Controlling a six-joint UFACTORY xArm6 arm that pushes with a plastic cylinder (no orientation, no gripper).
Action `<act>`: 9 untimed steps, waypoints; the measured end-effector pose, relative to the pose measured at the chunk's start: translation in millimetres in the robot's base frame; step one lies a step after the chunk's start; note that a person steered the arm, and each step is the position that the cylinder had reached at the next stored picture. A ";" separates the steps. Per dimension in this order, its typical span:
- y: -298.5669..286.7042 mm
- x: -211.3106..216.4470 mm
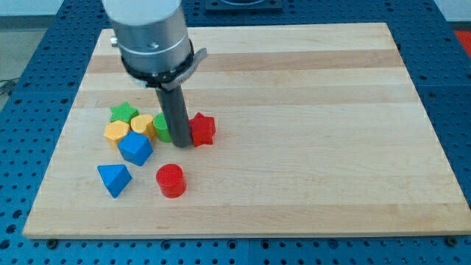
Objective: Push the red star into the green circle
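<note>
closing on the finish, by the look of it: red star [202,129] sits left of the board's middle, nearer the left edge than the right, and the green circle [162,127] lies just beside it toward the left edge, with my tip [181,145] standing between the two

rod covers the gap, so cannot tell whether star and circle already touch; they look near but the contact line is hidden. judged from this, most of the travel is done and only a short closing push toward the left edge is left

no gripper on this arm, so nothing to report as apart, together or clamped; the rod is bare and my tip seems to rest against the star's left side, which is the wrong side for pushing it leftward. it would need to come round to the star's right side

around: yellow block [143,124] touching the circle's left side, orange block [117,132] beyond it, green star [124,112] behind those toward the far-left corner. blue block [135,148] just in front of the cluster, blue triangle-like block [114,179] and red cylinder [171,180] nearer the near edge

in the way: only the rod itself; red cylinder is well clear of the line. the crowd behind the circle may shift if the star is driven in hard
</note>
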State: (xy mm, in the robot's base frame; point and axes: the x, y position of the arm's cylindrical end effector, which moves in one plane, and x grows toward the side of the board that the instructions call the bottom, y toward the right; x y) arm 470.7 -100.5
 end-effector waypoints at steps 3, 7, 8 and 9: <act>-24.0 -5.0; 111.9 19.0; 87.4 0.5; 57.5 -0.5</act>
State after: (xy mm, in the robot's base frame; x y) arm 470.2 -43.0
